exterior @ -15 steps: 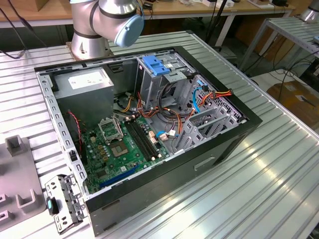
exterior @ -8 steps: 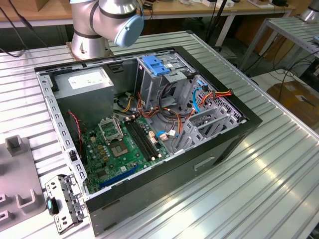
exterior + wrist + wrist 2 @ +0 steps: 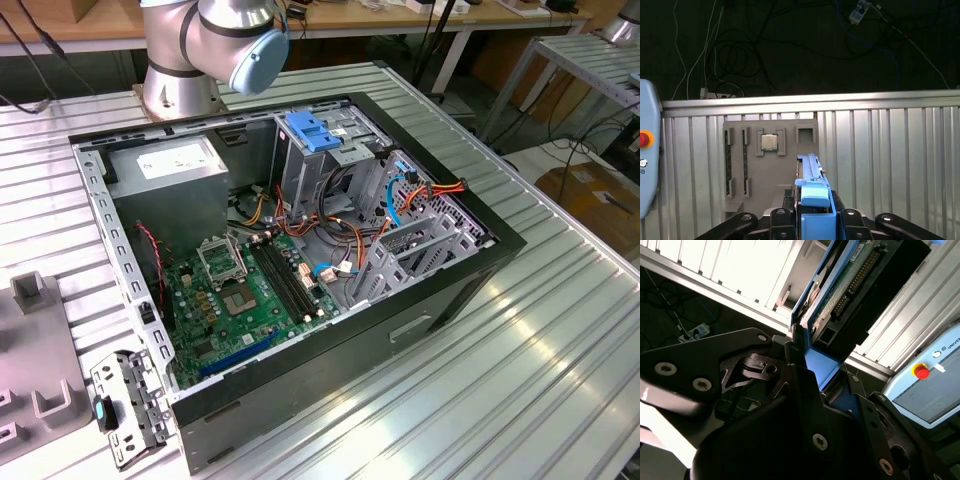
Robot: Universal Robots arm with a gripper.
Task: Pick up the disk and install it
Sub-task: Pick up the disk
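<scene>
Between the pincer's (image 3: 812, 222) dark metal fingers: the disk (image 3: 813, 197), a flat dark hard drive in a bright blue plastic carrier, held in the air above the ribbed aluminium tabletop (image 3: 890, 165).

In both wrist views the pincer is closed tight on the carrier's end, and the drive juts out from it, with its green circuit board (image 3: 840, 290) exposed. Below it lies a grey fixture plate (image 3: 770, 180) bearing a square silver processor chip (image 3: 769, 142). The open black computer case (image 3: 450, 290) sits on the tabletop, its grey metal drive cage (image 3: 320, 170) among coloured cables (image 3: 440, 187). To my eye the carry goes best with the clamp bearing on the rails rather than the board, and the drive squared to the cage and clear of the cables.
</scene>
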